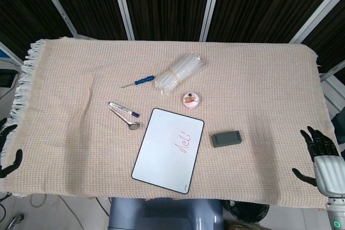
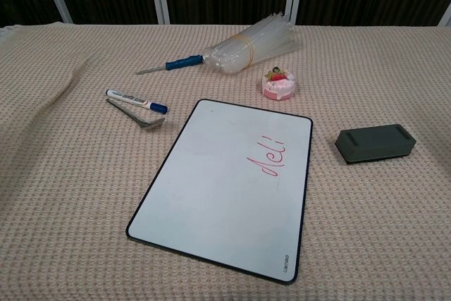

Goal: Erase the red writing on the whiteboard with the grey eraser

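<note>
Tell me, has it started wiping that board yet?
Not yet. Nothing looks done: the red writing on the whiteboard is intact. Nothing is in hand either: the eraser lies untouched on the cloth, right of the board, and the left hand and right hand sit open at the table edges. Left to do: pick up the eraser and wipe off the writing.

The head view looks steeply down from high above the near edge of the table (image 1: 259, 79), facing the dark slatted wall behind, and takes in the whole cloth-covered top out to both side edges. The chest view sits lower and closer, looking forward across the table (image 2: 63, 195) at a shallower angle. Both views share the middle of the table: the whiteboard (image 1: 168, 149) (image 2: 225, 185), the grey eraser (image 1: 226, 139) (image 2: 375, 142) and the marker (image 1: 123, 109) (image 2: 136, 100).
</note>
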### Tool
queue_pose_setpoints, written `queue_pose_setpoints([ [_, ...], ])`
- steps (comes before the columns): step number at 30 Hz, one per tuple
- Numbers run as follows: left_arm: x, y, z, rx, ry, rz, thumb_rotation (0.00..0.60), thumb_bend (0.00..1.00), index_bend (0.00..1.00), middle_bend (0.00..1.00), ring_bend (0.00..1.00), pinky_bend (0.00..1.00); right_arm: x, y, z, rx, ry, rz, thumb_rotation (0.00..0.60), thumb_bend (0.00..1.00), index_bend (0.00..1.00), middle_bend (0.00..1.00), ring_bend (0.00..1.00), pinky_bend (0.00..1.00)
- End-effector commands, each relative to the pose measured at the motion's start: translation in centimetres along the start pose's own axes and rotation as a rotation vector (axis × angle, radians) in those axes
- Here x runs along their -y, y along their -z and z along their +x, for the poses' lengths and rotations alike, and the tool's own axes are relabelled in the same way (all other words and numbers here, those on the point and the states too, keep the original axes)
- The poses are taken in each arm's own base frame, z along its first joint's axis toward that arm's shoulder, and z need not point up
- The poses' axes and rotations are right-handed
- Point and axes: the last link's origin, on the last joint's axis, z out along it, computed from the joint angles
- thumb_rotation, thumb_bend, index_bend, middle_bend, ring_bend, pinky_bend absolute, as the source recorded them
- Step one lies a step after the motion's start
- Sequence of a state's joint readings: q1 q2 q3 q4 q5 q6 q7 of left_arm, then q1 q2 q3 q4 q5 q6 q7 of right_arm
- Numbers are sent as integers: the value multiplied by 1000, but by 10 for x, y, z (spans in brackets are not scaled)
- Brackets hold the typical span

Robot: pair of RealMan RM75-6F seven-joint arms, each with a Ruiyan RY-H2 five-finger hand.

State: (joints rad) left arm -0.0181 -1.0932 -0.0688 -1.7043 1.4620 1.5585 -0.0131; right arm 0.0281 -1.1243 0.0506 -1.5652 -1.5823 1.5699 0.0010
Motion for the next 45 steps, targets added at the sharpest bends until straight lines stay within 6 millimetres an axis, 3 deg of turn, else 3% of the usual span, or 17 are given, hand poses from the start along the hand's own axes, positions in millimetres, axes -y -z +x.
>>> queue_pose_setpoints([
  [1, 0, 0, -1, 4, 1, 4, 600, 426, 173, 19, 0, 0, 0, -3, -1, 19, -7, 9, 600, 115, 0, 10, 12, 131],
  [9, 0, -1, -2, 5, -5, 8, 600, 425, 175, 19, 0, 0, 7, -45, 1, 166, 10, 120, 600, 114, 0, 50, 30, 131],
  [17, 0, -2, -2, 5, -8, 13, 600, 426, 177, 19, 0, 0, 24, -90, -15, 360, 5, 198, 600, 115, 9, 108, 73, 131],
  [25, 1, -2, -2, 6, -10, 21, 600, 426, 176, 19, 0, 0, 49, -112, -42, 419, 31, 276, 600, 175, 126, 197, 152, 151],
  [45, 2, -3, -2, 7, -14, 35, 600, 426, 176, 19, 0, 0, 98, -153, -92, 462, 73, 328, 600, 326, 260, 297, 254, 222],
])
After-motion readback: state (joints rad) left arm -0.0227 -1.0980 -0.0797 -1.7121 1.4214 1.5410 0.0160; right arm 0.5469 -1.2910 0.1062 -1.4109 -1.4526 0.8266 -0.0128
